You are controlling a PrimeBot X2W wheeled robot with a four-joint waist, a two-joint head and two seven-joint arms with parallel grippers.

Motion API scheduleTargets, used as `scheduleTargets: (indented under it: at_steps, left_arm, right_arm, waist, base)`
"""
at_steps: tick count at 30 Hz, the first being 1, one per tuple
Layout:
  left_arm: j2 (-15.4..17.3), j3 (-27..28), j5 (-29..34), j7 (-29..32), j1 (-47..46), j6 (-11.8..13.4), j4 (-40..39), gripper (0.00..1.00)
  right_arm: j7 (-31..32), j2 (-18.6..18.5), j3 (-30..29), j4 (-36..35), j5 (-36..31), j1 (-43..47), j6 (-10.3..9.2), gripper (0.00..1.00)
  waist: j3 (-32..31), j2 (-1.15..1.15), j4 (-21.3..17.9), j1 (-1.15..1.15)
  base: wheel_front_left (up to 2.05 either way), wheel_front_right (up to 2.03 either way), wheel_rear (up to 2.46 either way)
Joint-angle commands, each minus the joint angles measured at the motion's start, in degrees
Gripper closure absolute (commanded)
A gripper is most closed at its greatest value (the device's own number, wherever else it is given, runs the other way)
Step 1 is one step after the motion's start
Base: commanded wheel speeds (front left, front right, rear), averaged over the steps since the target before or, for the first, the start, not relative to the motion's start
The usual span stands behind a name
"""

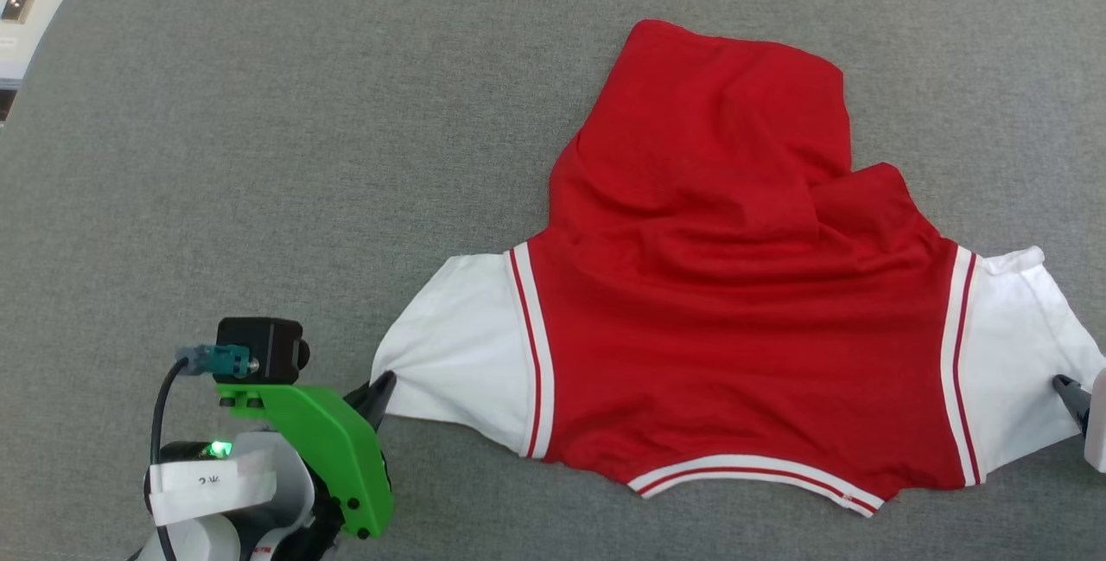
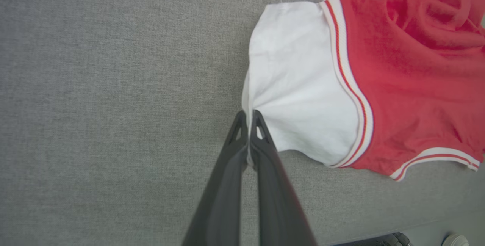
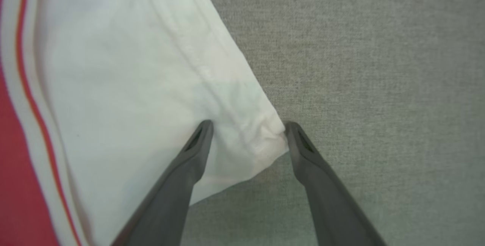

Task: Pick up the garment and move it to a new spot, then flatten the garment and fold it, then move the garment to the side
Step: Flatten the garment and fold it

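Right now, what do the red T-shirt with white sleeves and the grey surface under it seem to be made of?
The red short-sleeved T-shirt with white sleeves looks like thin, soft knit fabric, perhaps cotton: matte, lying in soft folds. The grey surface under it looks like woven upholstery cloth: matte, with a fine visible weave.

- My right gripper (image 1: 1074, 395) is cut off by the head view's right edge; one dark fingertip and a pale piece show.
- The sleeve edge of the garment (image 2: 398, 68) is hidden where the closed fingers of my left gripper (image 2: 249, 116) pinch it.
- The garment's underside is hidden, and its far end is bunched over itself.
- The label (image 1: 212, 481) on my left arm is too small to read.
- The objects (image 2: 451, 240) at the left wrist view's bottom edge are cut off; I cannot tell what they are.
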Motion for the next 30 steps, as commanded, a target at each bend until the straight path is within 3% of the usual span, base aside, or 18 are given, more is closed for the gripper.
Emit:
scheduleTargets:
  at_steps: [1, 5, 6, 8, 9, 17, 30]
  left_arm:
    - [0.29, -0.02, 0.36, 0.14, -1.35, -0.04, -0.38, 1.0]
    - [0.46, 0.0, 0.48, 0.13, -1.89, 0.0, -0.51, 1.0]
    - [0.56, 0.08, 0.52, 0.11, -1.94, 0.03, -0.41, 1.0]
    - [0.7, 0.17, 0.53, 0.11, -1.91, 0.11, -0.16, 1.0]
    - [0.73, 0.21, 0.52, 0.08, -1.86, 0.15, -0.05, 1.0]
    - [1.18, 0.74, 0.62, -0.68, -1.03, 0.45, 0.62, 1.0]
    - [3.13, 4.71, -0.15, -4.22, -2.02, -0.37, -1.31, 1.0]
  right_arm:
    - [0.38, 0.57, 0.57, 1.47, -0.53, -0.08, -0.05, 0.0]
    - [2.89, 1.94, 1.55, 3.26, 0.69, 1.02, -0.05, 0.0]
    - [3.89, 2.32, 1.94, 3.56, 1.22, 1.46, -0.05, 0.09]
    - [5.37, 2.98, 2.43, 3.63, 2.44, 2.1, -0.05, 0.8]
    - [5.67, 3.16, 2.47, 3.49, 2.87, 2.29, -0.05, 1.0]
    - [3.45, 1.96, 1.68, 0.03, 4.15, 2.68, -0.05, 1.0]
    - [-7.99, -3.81, 2.13, -10.84, 12.2, -0.88, -0.05, 1.0]
  waist:
    - [0.47, 0.0, 0.17, 0.0]
    - [0.74, 0.0, 0.26, 0.0]
    - [0.65, 0.0, 0.24, 0.0]
    - [0.26, 0.0, 0.16, 0.0]
    - [0.02, 0.0, 0.11, 0.0]
    - [-4.06, 0.0, -0.67, 0.0]
    - [-11.61, 0.0, -2.1, 0.0]
  base:
    - [0.0, 0.0, 0.0]
    - [0.0, 0.0, 0.0]
    - [0.0, 0.0, 0.0]
    - [0.0, 0.0, 0.0]
    - [0.0, 0.0, 0.0]
    - [0.0, 0.0, 0.0]
    - [0.0, 0.0, 0.0]
